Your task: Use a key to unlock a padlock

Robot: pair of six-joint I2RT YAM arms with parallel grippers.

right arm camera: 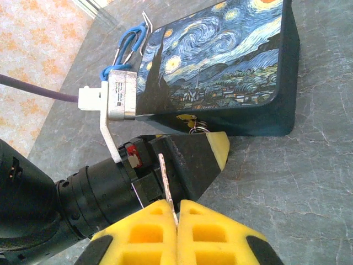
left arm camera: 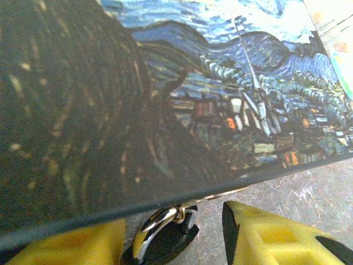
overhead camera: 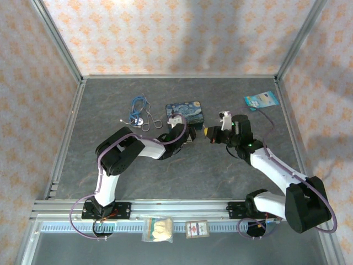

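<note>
The tiny dark padlock (left arm camera: 165,240), with its silver shackle through a small gold ring, hangs at the front lower edge of the painted blue box (overhead camera: 185,112). My left gripper (left arm camera: 175,243) is open with the padlock between its yellow fingers (left arm camera: 270,237); the lock lies near the left finger, and a gap shows on the right. My right gripper (right arm camera: 177,221) is shut on the thin silver key (right arm camera: 165,182). The key's blade sticks up toward the left gripper's black finger (right arm camera: 190,165). From above, the two grippers (overhead camera: 208,134) meet just in front of the box.
A blue cord bundle with silver wire loops (overhead camera: 139,113) lies left of the box. A blue packet (overhead camera: 260,100) sits at the back right. A small bag (overhead camera: 158,229) and a card (overhead camera: 197,229) rest on the front rail. Metal frame posts bound the table.
</note>
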